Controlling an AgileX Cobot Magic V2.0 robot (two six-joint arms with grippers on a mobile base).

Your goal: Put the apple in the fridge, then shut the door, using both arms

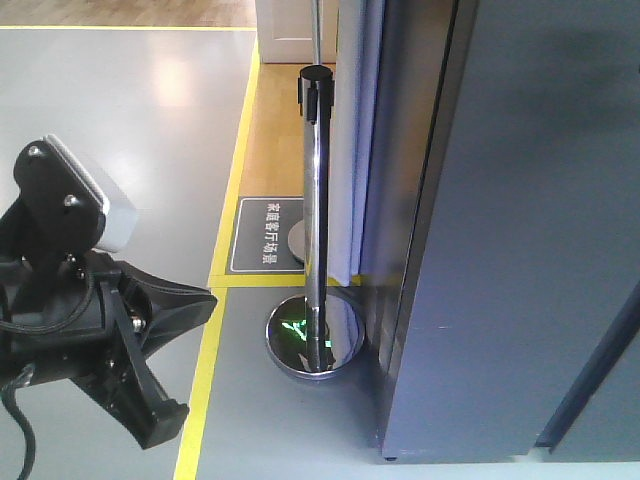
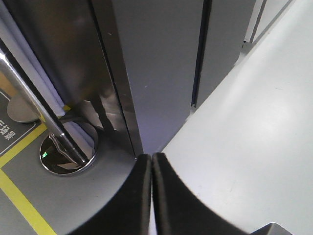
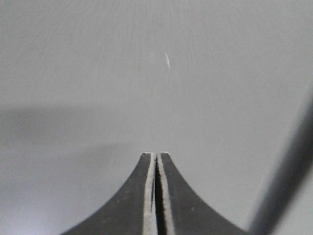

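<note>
**Door shut, apple out of sight**

The fridge (image 1: 500, 230) stands closed in front of me, its dark grey door (image 2: 156, 63) flush; no apple shows in any view, so I judge it is inside already or hidden. The door looks heavy, stiff and smooth, likely slippery to my tips, best pushed flat on its broad face rather than pinched. My left gripper (image 2: 152, 161) is clenched on nothing, tips well away from the fridge's lower corner. My right gripper (image 3: 156, 156) is likewise pressed closed and empty, facing a plain grey surface. A chrome stanchion post (image 1: 316, 220) stands beside the fridge on its round base (image 1: 314, 340).
</note>
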